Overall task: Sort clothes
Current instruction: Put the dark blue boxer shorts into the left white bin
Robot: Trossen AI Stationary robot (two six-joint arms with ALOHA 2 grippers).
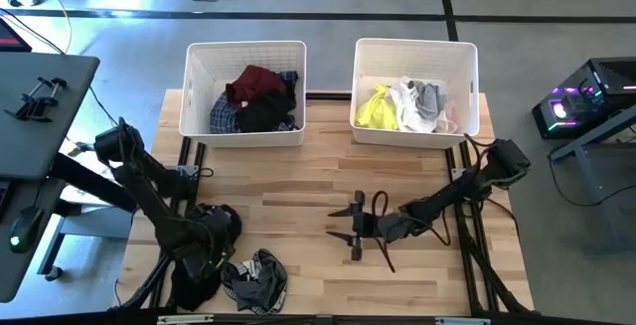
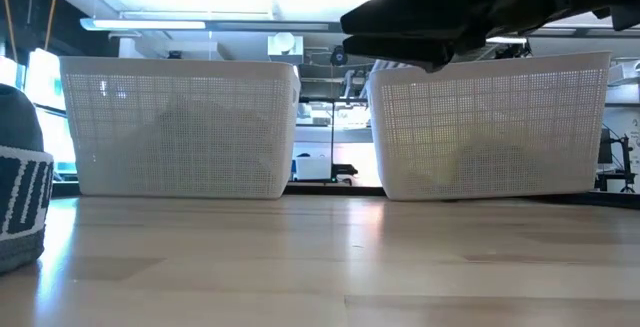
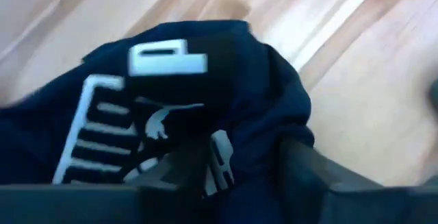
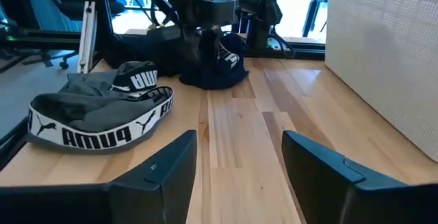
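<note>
My left gripper [image 1: 215, 243] is at the table's near left, pointing down, closing on a black garment with white lettering [image 3: 205, 80]. It also shows in the right wrist view [image 4: 220, 63]. A grey garment with a lettered white waistband [image 1: 256, 280] lies flat on the table beside it, and shows in the right wrist view [image 4: 96, 114]. My right gripper [image 1: 350, 228] is open and empty above the table's middle, fingers pointing toward the left. Dark clothes lie in the left bin [image 1: 244, 49], light ones in the right bin [image 1: 415, 45]. My left gripper comes at the black garment from above, fingers pointing down, and is closing on its upper part [image 4: 226, 44]. How many layers, I cannot tell. The cloth lies slack around the fingers, and its lower part [image 4: 205, 80] rests on the table.
The two white mesh bins stand side by side at the far edge, also in the low view [image 2: 180, 127] [image 2: 490, 127]. The left one holds maroon, black and blue plaid pieces; the right one neon yellow, white, grey and pale pink. Bare wood lies between bins and grippers.
</note>
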